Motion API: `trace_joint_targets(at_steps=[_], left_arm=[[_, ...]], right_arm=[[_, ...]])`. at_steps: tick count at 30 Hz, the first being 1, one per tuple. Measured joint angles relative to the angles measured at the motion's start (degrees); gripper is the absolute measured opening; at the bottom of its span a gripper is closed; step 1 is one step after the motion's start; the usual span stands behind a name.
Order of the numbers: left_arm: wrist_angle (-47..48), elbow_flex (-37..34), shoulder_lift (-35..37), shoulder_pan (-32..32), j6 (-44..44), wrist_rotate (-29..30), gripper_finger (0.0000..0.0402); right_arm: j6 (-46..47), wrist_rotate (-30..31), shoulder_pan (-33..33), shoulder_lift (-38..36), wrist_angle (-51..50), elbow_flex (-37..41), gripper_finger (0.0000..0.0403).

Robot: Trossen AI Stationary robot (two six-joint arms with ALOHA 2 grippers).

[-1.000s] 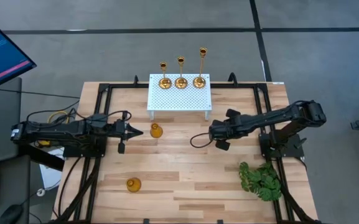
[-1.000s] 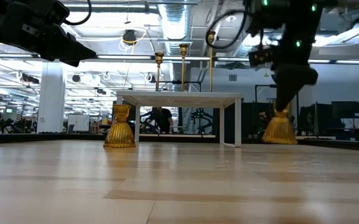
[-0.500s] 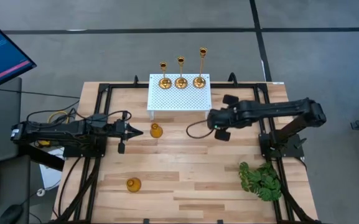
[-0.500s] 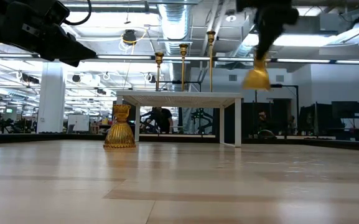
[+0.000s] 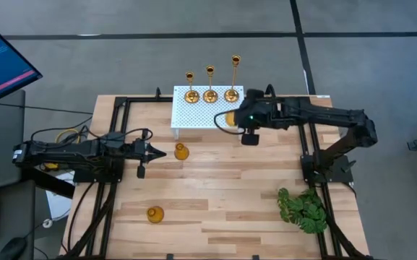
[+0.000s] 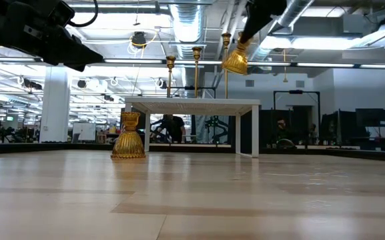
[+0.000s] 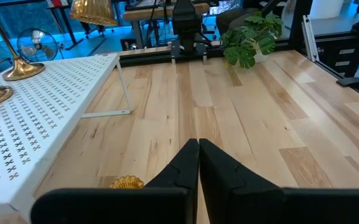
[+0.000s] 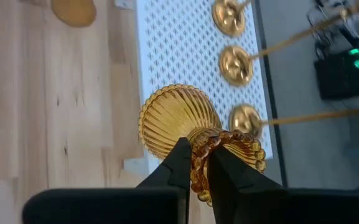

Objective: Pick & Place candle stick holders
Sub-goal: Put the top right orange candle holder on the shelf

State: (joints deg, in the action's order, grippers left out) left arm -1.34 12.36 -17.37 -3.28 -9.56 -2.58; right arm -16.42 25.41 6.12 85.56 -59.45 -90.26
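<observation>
Dark left gripper (image 5: 152,151) hovers with fingers pressed together, gripping nothing, just beside one squat amber holder (image 5: 181,152); another (image 5: 155,214) stands near the table's front. Three brass sticks (image 5: 210,94) occupy the white stand's (image 5: 201,112) back edge. Above its right front corner, the right gripper (image 5: 231,118) clamps a third ribbed holder (image 8: 180,121). A green plant (image 5: 303,209) lies far right.

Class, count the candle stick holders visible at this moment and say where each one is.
6: three slim brass sticks along the white stand's back edge, one squat holder in the right claw above it, two squat holders on the table.
</observation>
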Motion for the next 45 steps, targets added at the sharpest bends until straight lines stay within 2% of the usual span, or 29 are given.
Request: trace_joint_targets(at_steps=[14, 20, 23, 34, 45], left_arm=[[0.0, 0.0, 0.0, 0.0, 0.0, 0.0, 0.0012], [0.0, 0.0, -0.4, 0.0, 0.0, -0.1, 0.0012], [-0.1, 0.0, -1.5, 0.0, 0.9, 0.0, 0.0012], [-0.1, 0.0, -7.3, -0.1, 1.5, 0.0, 0.0012], [-2.1, 0.0, -10.6, -0.1, 2.8, 0.0, 0.0012]], right_arm=[[-3.7, -6.2, 5.7, 1.0, 4.0, -0.1, 0.0019], [-4.5, -5.6, 6.1, 6.0, 6.7, -0.2, 0.0019], [-6.0, -1.5, 6.0, 9.0, 3.5, -1.0, 0.0019], [-6.1, -4.4, 7.8, 15.9, -2.1, -9.0, 0.0019], [-6.1, -4.0, 9.2, 17.6, -3.2, -10.4, 0.0019]])
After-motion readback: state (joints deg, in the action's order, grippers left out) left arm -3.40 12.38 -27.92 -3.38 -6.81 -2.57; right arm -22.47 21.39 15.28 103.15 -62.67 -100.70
